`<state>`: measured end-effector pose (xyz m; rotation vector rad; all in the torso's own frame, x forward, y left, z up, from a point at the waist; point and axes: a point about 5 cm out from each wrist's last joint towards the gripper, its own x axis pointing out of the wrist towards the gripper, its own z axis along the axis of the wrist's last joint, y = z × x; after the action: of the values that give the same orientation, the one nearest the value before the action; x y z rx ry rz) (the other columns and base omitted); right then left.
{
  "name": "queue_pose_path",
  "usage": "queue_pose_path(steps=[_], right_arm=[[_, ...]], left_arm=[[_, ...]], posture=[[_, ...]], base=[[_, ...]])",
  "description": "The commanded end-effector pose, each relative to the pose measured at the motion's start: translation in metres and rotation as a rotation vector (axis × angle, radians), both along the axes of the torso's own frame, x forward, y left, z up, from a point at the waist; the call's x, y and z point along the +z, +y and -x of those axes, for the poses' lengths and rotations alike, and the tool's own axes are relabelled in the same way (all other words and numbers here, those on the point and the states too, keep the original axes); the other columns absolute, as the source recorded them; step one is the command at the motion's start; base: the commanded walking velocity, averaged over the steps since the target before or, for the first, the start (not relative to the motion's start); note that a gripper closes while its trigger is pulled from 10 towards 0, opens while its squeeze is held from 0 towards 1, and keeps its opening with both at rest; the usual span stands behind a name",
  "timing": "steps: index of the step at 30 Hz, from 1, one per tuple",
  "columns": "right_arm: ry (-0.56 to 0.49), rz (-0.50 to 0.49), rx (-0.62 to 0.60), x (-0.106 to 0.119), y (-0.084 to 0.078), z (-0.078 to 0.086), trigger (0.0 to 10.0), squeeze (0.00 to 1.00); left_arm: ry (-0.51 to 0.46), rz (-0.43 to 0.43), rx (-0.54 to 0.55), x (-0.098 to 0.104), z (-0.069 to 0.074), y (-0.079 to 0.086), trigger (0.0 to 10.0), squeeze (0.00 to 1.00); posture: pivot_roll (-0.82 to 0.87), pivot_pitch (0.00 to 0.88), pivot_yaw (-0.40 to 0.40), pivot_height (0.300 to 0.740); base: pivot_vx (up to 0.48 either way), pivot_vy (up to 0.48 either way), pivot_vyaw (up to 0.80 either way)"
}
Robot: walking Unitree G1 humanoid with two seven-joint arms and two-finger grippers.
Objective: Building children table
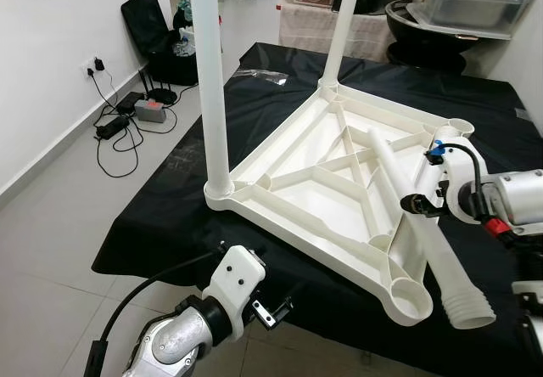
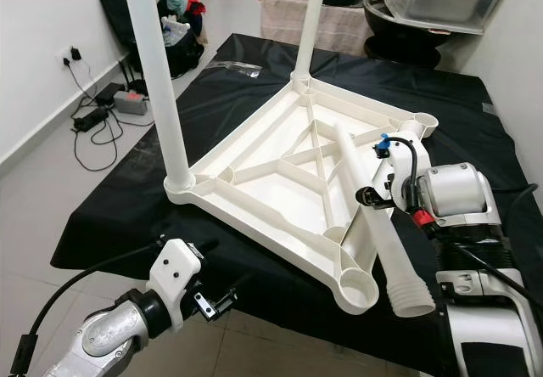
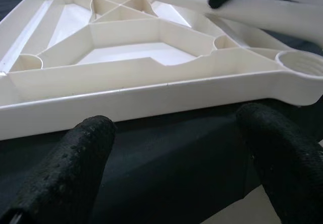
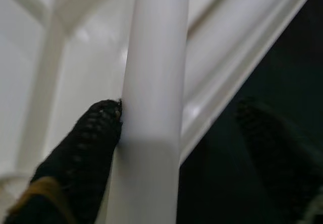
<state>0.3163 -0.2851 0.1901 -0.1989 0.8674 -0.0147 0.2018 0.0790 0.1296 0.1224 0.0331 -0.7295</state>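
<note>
On a table draped in black cloth [image 1: 170, 216], an upturned white plastic tabletop [image 1: 314, 186] is laid with its ribbed underside showing. Two legs [image 1: 208, 71] are already stood upright in its corner sockets, and an empty socket [image 1: 411, 296] is seen at the near corner. A loose leg [image 1: 416, 233] is laid slantwise across the tabletop, its threaded end hanging past the right edge. The right gripper [image 1: 409, 204] is set about the middle of this leg, one finger [image 4: 96, 133] pressed to its side and the other standing apart, so the jaws are partly open and not yet clamped. The left gripper [image 3: 176, 153] is held low before the near edge, jaws wide and empty. The leg is judged light, stiff, hollow and rather slippery; it is best gripped near mid-length for balance.
</note>
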Motion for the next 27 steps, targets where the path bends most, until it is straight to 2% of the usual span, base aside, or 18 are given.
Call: queue_pose_path(steps=[1,2,3,5,6,10,17,18,21,22,23,24,27], right_arm=[[0.062,0.001,-0.014,-0.009,-0.004,0.007,1.8,0.0],[0.062,0.001,-0.014,-0.009,-0.004,0.007,1.8,0.0],[0.082,-0.004,-0.016,-0.013,-0.005,0.01,0.5,0.0],[0.082,-0.004,-0.016,-0.013,-0.005,0.01,0.5,0.0],[0.099,-0.014,-0.018,-0.016,-0.005,0.012,0.0,0.0],[0.13,-0.041,-0.015,-0.021,-0.003,0.015,0.0,0.0],[0.116,-0.077,-0.016,-0.02,0.0,0.014,0.0,0.0],[0.091,-0.114,-0.015,-0.018,0.004,0.011,0.0,0.0],[-0.192,-0.35,0.021,0.009,0.023,-0.01,0.0,0.0],[-0.192,-0.35,0.021,0.009,0.023,-0.01,0.0,0.0],[-0.316,-0.435,0.012,0.022,0.025,-0.016,0.0,0.0],[-0.316,-0.435,0.012,0.022,0.025,-0.016,0.0,0.0],[-0.484,-0.601,-0.007,0.04,0.029,-0.021,0.0,0.0]], left_arm=[[0.009,0.011,0.002,0.0,0.002,-0.002,10.0,0.0],[0.009,0.011,0.002,0.0,0.002,-0.002,10.0,0.0],[0.009,0.013,0.003,0.0,0.002,-0.003,10.0,0.0],[0.009,0.013,0.003,0.0,0.002,-0.003,10.0,0.0],[0.009,0.014,0.004,0.0,0.003,-0.003,10.0,0.0],[0.007,0.019,0.005,0.001,0.003,-0.003,10.0,0.0],[0.006,0.02,0.007,0.001,0.003,-0.002,10.0,0.0],[0.005,0.019,0.008,0.001,0.003,-0.002,10.0,0.0],[0.002,0.018,0.013,0.002,0.001,0.001,10.0,0.0],[0.002,0.018,0.013,0.002,0.001,0.001,10.0,0.0],[0.0,0.023,0.019,0.003,-0.001,0.002,10.0,0.0],[0.0,0.023,0.019,0.003,-0.001,0.002,10.0,0.0],[-0.014,0.019,0.04,0.006,-0.006,0.006,10.0,0.0]], posture=[[-0.1,0.056,-0.128,0.74],[-0.1,0.056,-0.128,0.74],[-0.11,0.058,-0.132,0.74],[-0.11,0.058,-0.132,0.74],[-0.11,0.058,-0.132,0.74],[-0.11,0.065,-0.134,0.74],[-0.11,0.065,-0.135,0.74],[-0.11,0.062,-0.134,0.74],[-0.11,0.059,-0.12,0.74],[-0.11,0.059,-0.12,0.74],[-0.11,0.058,-0.113,0.74],[-0.11,0.058,-0.113,0.74],[-0.11,0.053,-0.098,0.74]], base=[[0.0,0.0,0.0],[0.0,0.0,0.0],[0.0,0.0,0.0],[0.0,0.0,0.0],[0.0,0.0,0.0],[0.0,0.0,0.0],[0.0,0.0,0.0],[0.0,0.0,0.0],[0.0,0.0,0.0],[0.0,0.0,0.0],[0.0,0.0,0.0],[0.0,0.0,0.0],[0.0,0.0,0.0]])
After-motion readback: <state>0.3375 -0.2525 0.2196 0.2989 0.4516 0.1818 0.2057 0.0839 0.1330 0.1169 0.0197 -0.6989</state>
